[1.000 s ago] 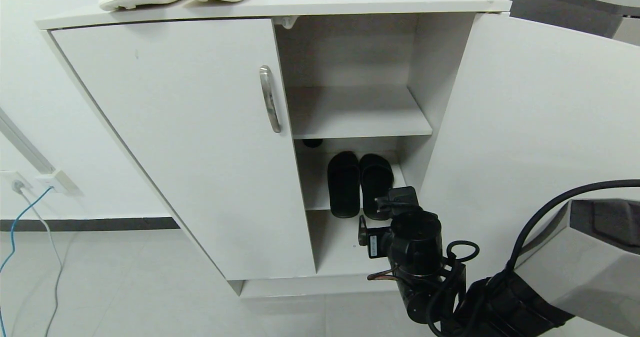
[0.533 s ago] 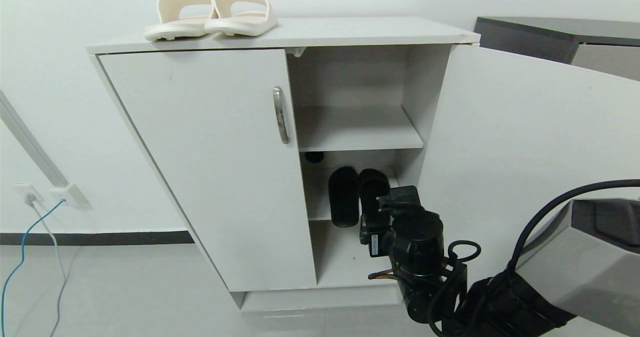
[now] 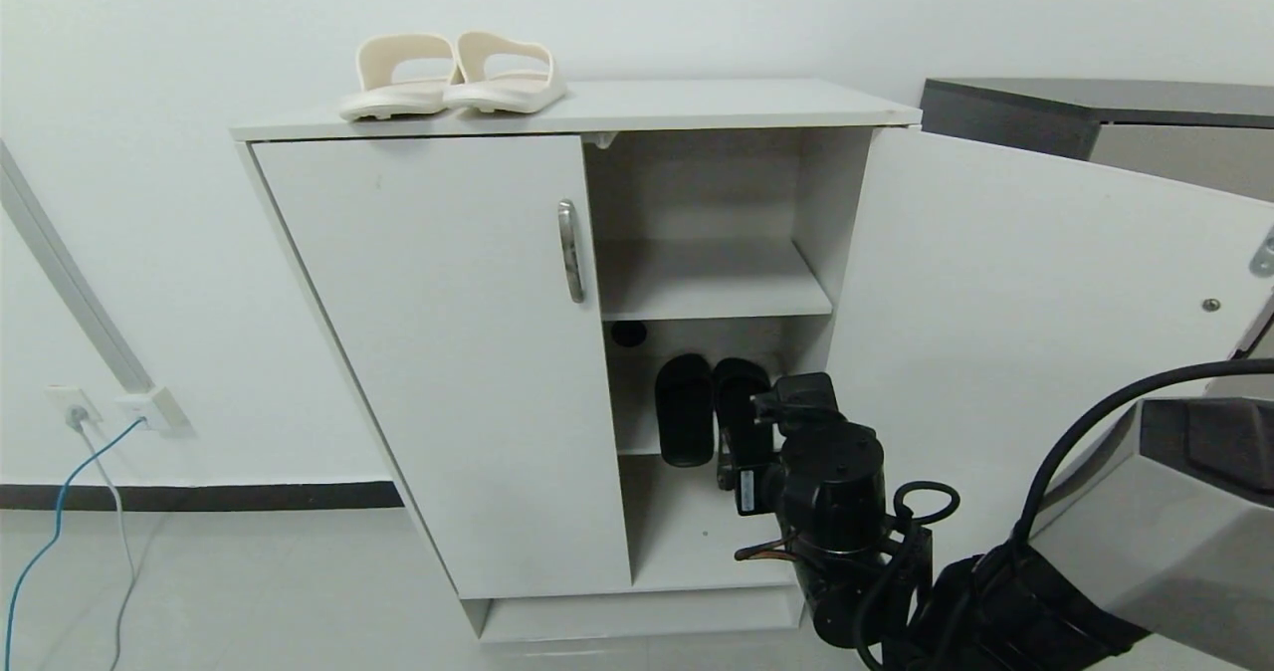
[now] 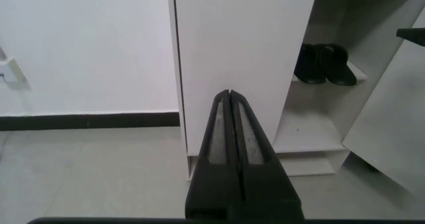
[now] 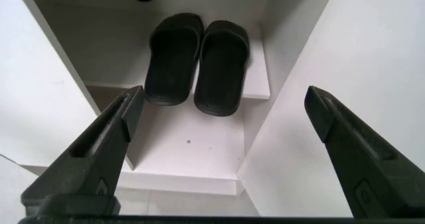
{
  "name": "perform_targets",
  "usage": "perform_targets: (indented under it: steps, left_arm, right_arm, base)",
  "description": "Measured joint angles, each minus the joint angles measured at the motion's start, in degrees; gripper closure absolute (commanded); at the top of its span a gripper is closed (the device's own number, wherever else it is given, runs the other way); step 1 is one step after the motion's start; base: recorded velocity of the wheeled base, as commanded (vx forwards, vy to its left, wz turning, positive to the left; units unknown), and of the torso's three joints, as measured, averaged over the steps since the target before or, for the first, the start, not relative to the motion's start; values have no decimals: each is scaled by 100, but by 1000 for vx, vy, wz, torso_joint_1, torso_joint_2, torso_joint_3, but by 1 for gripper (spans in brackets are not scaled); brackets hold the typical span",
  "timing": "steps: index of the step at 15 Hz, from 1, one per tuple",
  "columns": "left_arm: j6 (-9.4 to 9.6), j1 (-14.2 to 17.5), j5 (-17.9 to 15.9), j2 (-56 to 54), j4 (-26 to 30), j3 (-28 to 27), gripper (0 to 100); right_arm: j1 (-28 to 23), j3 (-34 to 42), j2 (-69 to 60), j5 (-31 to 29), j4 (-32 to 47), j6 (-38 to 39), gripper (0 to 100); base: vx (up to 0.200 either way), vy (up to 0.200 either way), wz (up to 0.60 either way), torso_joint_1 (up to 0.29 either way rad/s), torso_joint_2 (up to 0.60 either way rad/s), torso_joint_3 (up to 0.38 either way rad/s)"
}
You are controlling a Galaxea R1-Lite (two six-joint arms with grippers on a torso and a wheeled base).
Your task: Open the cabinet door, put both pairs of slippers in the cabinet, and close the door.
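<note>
Of the 2 pairs, the cream slippers (image 3: 453, 76) are the 1 left out. They sit on top of the cabinet (image 3: 717, 102), over its closed left door (image 3: 438, 352), side by side and touching. Their long axes run from the front edge toward the wall, high and to the left of your right hand. The black slippers (image 5: 196, 64) lie on the lower shelf behind the open right door (image 3: 995, 333). Your right hand (image 5: 224, 98) hangs low before that shelf, jaws wide, holding nothing. Your left hand (image 4: 229, 98) is low too, fingers pressed together and empty, pointed at the closed door's lower part. The left arm looks better placed for the reach.
</note>
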Motion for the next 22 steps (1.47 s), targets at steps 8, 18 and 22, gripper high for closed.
perform_targets:
  steps: [8,18,22]
  left_arm:
    - [-9,-5,0,0,11,0,100]
    - [-17,-2,-2,0,0,0,100]
    - [-22,-2,6,0,-2,0,100]
  right_arm:
    - [-4,6,2,-9,-9,0,0]
    - [7,55,-11,-6,-30,-7,0]
    - [7,102,-33,-6,-28,-10,0]
  base:
    - [0,200,0,3,5,5]
    - [0,200,0,1,1,2]
    - [0,150,0,2,-1,3]
